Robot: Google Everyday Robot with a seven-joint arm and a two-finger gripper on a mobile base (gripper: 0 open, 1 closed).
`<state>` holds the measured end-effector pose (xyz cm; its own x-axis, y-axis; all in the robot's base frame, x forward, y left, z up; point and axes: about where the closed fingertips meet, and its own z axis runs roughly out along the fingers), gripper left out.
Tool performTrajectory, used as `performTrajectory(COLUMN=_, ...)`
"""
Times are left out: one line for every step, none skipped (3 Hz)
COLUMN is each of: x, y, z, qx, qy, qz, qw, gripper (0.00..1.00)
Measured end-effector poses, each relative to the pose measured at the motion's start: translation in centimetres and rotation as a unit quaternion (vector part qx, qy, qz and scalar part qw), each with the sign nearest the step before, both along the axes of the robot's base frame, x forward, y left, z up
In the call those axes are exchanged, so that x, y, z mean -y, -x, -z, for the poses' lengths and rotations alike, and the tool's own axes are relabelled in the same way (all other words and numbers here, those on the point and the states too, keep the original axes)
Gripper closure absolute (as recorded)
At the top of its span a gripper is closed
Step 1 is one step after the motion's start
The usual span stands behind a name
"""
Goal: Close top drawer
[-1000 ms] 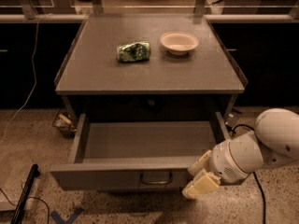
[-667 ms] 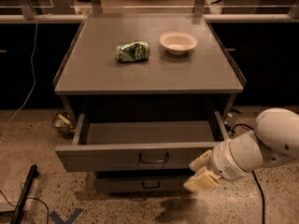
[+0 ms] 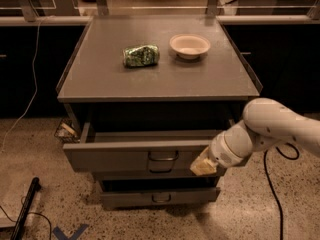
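The top drawer (image 3: 115, 156) sits just under the counter (image 3: 175, 81), pulled partway out so a strip of its bare inside shows behind the front. It is wide, shallow and grey, with a plain flat front and one small curved handle (image 3: 163, 156) at the centre. The cream pincer (image 3: 204, 166) is low against the right part of that front, right of the handle, and seems to touch it; whether it is spread or pressed together cannot be told, and it holds nothing visible. The white arm (image 3: 272, 126) reaches in from the right. Below, two lower drawers show (the bottom one juts out a little too). On the counter lie one crushed green can (image 3: 141, 55) and one pale bowl (image 3: 189, 45), near each other but apart.
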<state>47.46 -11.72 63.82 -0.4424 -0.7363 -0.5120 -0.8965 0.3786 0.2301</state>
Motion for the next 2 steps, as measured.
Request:
performTrajectory(x=-0.21, y=-3.12, z=1.14, qx=0.001, qy=0.013, qz=0.008, qw=0.9999, gripper=1.0)
performTrajectory(x=-0.22, y=-3.12, z=1.15, qx=0.0, qy=0.013, qz=0.008, qw=0.9999, gripper=0.81)
